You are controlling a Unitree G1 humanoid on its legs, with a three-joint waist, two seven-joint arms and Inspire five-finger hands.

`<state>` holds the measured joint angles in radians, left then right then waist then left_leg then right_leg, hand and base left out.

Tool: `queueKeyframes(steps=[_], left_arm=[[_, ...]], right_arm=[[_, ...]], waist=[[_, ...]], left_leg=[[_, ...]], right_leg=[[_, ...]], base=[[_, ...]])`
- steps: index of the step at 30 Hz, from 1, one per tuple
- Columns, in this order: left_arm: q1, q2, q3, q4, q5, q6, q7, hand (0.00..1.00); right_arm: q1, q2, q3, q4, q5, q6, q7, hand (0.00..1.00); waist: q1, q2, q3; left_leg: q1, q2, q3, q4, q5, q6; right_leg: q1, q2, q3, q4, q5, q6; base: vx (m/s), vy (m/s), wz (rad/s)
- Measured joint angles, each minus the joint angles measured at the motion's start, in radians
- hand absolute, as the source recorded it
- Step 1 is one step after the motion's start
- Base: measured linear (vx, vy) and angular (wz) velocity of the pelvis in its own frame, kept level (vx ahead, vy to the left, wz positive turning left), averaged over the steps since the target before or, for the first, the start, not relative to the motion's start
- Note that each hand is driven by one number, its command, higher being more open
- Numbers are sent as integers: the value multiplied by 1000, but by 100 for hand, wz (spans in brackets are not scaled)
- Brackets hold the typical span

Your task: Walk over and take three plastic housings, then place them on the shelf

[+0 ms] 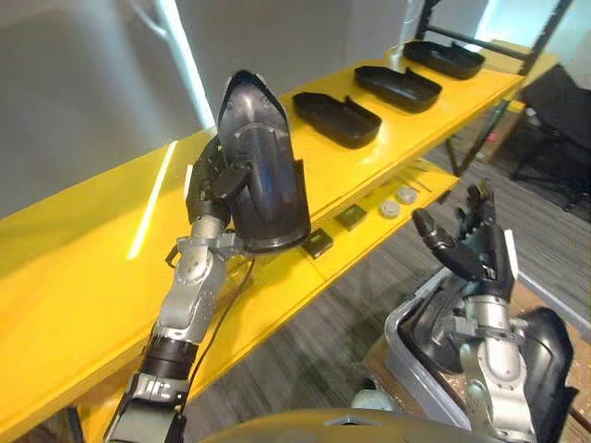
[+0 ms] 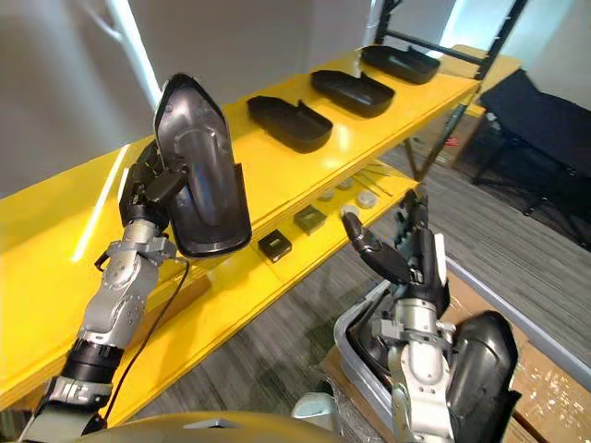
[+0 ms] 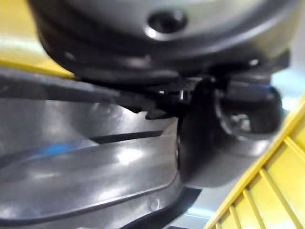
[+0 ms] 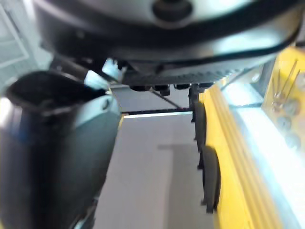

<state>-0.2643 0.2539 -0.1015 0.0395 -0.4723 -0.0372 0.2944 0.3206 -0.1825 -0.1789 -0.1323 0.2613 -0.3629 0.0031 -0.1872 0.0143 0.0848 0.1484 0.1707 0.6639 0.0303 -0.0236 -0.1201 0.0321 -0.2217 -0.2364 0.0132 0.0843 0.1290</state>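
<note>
1. Left hand (image 1: 212,180) gripped a housing (image 1: 266,171), held upright over the shelf (image 1: 83,268): placing step, I judged.
2. Other housings (image 1: 337,118) lay on the shelf, well beyond that hand.
3. Right hand (image 1: 473,247) was spread and empty, with the bin (image 1: 399,355) below it.
4. Next: tilt the housing flat, lower it, let go.

grey wall (image 1: 74,92) with a bright streak (image 1: 182,55); grey carpet floor (image 1: 360,305).

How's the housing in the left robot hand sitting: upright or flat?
Upright. The left robot hand grips the housing standing on end, narrow tip up, over the yellow shelf. Cannot tell whether its base touches it.
</note>
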Motion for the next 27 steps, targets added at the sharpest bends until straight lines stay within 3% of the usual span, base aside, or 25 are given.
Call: queueKeyframes(steps=[5,9,12,21,27], left_arm=[[-133,2,24,120,8,0,131,0],[-232,5,41,182,8,1,226,0],[-321,16,40,253,7,43,272,0],[-396,32,26,528,-37,175,272,0],[-436,33,-22,608,-33,199,274,0]], right_arm=[[48,-1,15,2,0,0,49,100],[60,0,111,15,-3,0,61,100],[60,3,189,17,-10,0,56,100],[68,32,252,20,-26,7,31,100],[83,32,277,20,-29,14,24,100]], waist=[[-22,-2,-1],[-29,-8,-2],[-33,-10,-3],[-57,-31,-7],[-60,-59,1]], left_leg=[[0,7,18,0,1,-2],[-4,14,17,-1,5,-4],[-17,15,16,-3,11,-4],[-36,16,15,-32,39,-5],[-49,20,18,-10,34,-5]], right_leg=[[-14,7,15,0,7,-9],[-16,16,14,0,9,-11],[-26,16,12,-2,9,-11],[-48,26,14,-18,17,-20],[-57,24,22,-21,19,-20]], base=[[-40,-16,-12],[-64,-32,1],[-76,-27,3],[-47,-28,1],[-14,-17,-3]])
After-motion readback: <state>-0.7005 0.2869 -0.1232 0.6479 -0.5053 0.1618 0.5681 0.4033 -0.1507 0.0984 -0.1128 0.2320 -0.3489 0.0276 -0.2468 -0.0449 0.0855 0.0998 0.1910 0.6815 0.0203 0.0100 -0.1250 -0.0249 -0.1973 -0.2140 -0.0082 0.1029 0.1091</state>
